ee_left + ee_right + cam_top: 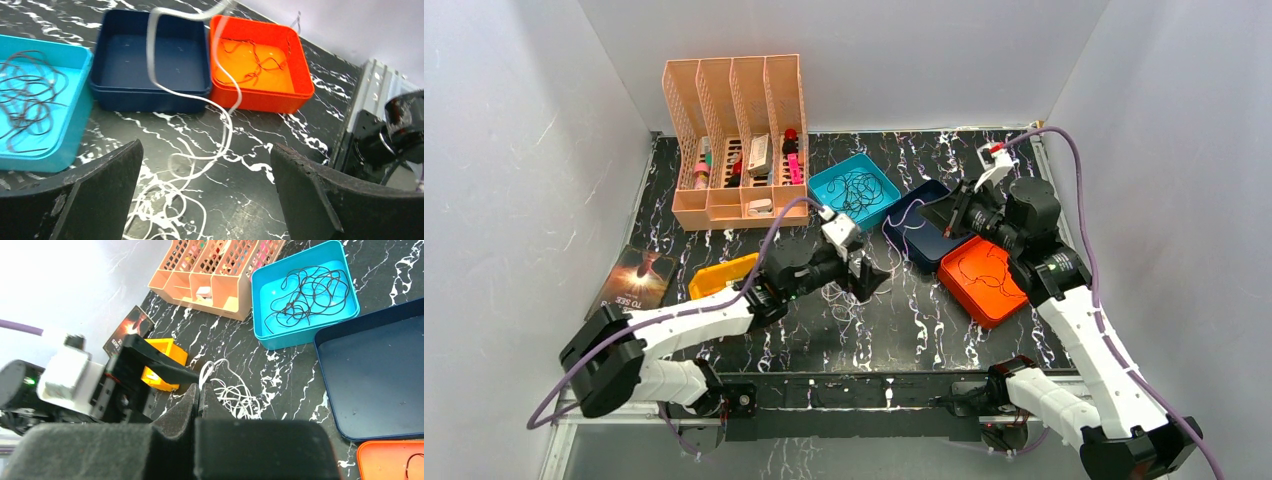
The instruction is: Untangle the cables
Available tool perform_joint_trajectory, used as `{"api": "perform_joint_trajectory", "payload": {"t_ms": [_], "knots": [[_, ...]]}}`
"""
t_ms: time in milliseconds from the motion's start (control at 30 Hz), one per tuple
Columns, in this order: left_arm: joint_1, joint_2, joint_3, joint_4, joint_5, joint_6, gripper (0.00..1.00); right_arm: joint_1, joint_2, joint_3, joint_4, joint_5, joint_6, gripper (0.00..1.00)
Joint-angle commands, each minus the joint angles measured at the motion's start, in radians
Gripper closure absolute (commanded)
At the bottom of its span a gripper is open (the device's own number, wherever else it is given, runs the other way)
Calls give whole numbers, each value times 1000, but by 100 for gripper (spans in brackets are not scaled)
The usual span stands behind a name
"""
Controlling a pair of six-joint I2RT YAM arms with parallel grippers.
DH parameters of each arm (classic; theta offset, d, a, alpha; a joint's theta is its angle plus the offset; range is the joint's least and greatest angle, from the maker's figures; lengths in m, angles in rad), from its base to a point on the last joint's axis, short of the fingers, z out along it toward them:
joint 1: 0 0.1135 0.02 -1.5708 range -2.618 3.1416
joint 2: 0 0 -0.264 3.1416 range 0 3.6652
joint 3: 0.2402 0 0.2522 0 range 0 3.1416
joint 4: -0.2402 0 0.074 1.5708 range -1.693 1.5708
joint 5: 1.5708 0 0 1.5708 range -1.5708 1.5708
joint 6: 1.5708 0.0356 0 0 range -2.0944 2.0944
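- Left gripper (pixel 205 146): jaws wide apart, nothing between them. It sits well above the bench (pixel 904 330), angled toward the trays.
- Right gripper (pixel 200 390): jaws pressed together. One strand of the white cable (pixel 227 125) runs up to the tips and looks pinched there.
- The rest of the white cable is a loose pile of loops on the bench, just in front of and below the left jaws. In the left wrist view the lifted strand climbs from that pile, crosses in front of the navy tray (pixel 150 97) and leaves the top of the frame, blurred.
- Black cables (pixel 310 292): a loose curly tangle lying flat inside the teal tray (pixel 300 337), touching neither gripper.
- Dark cable (pixel 250 65): one thin squiggle on the floor of the orange tray (pixel 260 100).
- The navy tray holds nothing that I can see.
- Tray layout in the left wrist view: teal on the left, navy in the middle, orange on the right. Navy and orange touch side to side; teal is just beside navy.
- Top view: the right arm reaches in over the orange tray with its wrist above the navy tray. The left arm lies diagonally across the bench centre.
- Yellow tray (pixel 719 278): beside the left forearm; contents not visible.
- Peach slotted organizer (pixel 724 212): at the back left, just beside the teal tray, with small items in its compartments too small to identify.
- Dark booklet (pixel 636 278): flat at the left edge of the bench.
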Motion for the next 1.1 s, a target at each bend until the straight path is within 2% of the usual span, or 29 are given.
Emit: {"api": "perform_joint_trajectory", "payload": {"t_ms": [0,333,500,567,733,900,1067], "knots": [[-40,59,54,163,45,49,2,3,-6,67,72,-29,34,100],[-71,241,93,276,60,56,2,2,6,74,84,-60,64,100],[-78,321,92,287,11,92,3,2,2,76,98,-68,84,100],[-79,341,70,296,-30,89,9,3,0,86,99,-67,88,100],[-79,361,9,296,-104,73,32,2,-12,129,100,-60,88,100],[-79,361,-49,293,-144,46,48,3,-19,188,106,-47,77,100],[-79,376,-83,280,-159,16,71,3,-21,257,105,-9,38,100]]}}
